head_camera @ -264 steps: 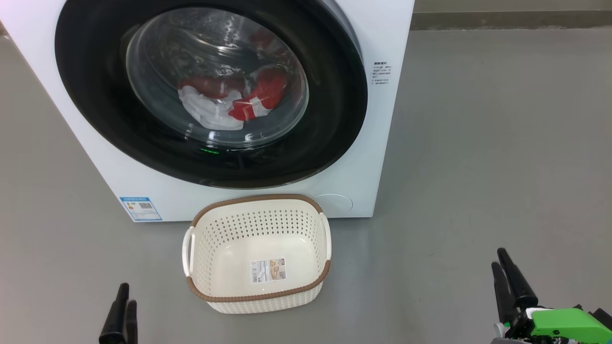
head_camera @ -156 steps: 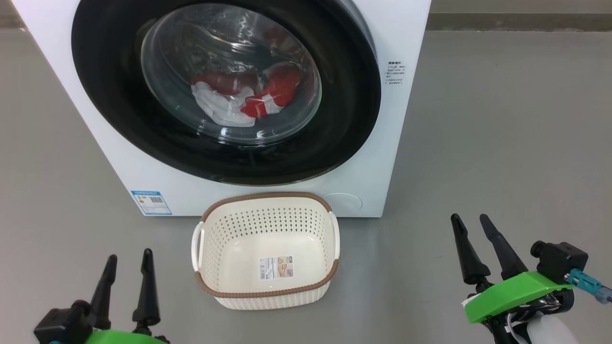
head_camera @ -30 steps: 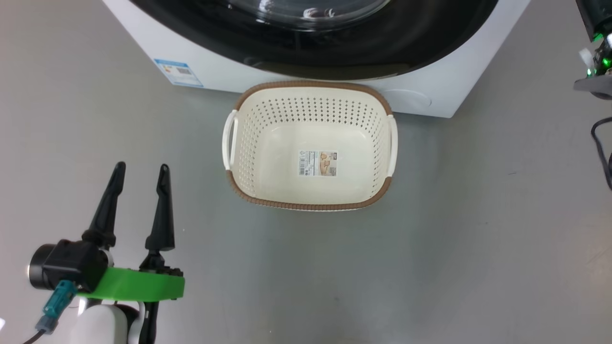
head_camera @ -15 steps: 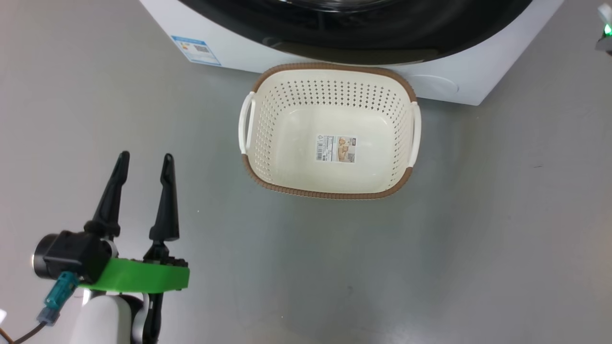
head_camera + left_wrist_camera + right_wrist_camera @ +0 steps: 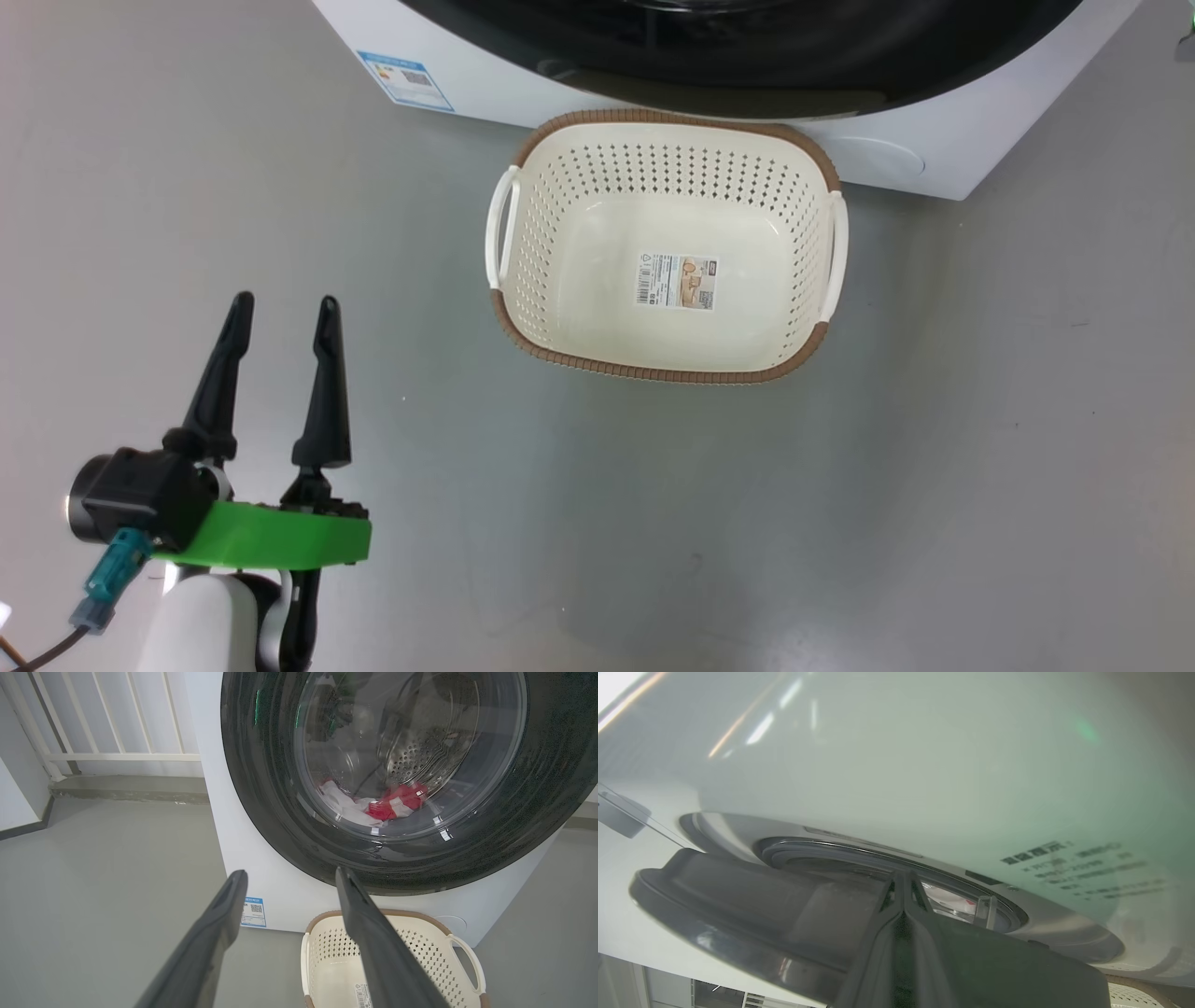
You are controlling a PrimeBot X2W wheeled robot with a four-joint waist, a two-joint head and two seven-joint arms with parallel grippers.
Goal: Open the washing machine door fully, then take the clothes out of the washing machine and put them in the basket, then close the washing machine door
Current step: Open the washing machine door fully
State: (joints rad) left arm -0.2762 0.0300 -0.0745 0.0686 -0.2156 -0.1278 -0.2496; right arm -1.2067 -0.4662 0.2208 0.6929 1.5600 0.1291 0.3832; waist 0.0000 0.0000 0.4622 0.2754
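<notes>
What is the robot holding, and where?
Nothing is gripped. The left gripper hangs open above the floor; the right gripper is shut, tips poked into the gap behind the door.

A smooth grey floor (image 5: 934, 513) is seen in the head view, marked by a few small dark specks and a pale glare near the lower edge. In the left wrist view, a white railing (image 5: 117, 728) of slim upright bars crossed by one horizontal rail is set on a low grey kerb (image 5: 126, 788) at the far edge of the floor. Left of it, a white wall (image 5: 16, 798) is edged by a dark skirting strip (image 5: 23, 828).
</notes>
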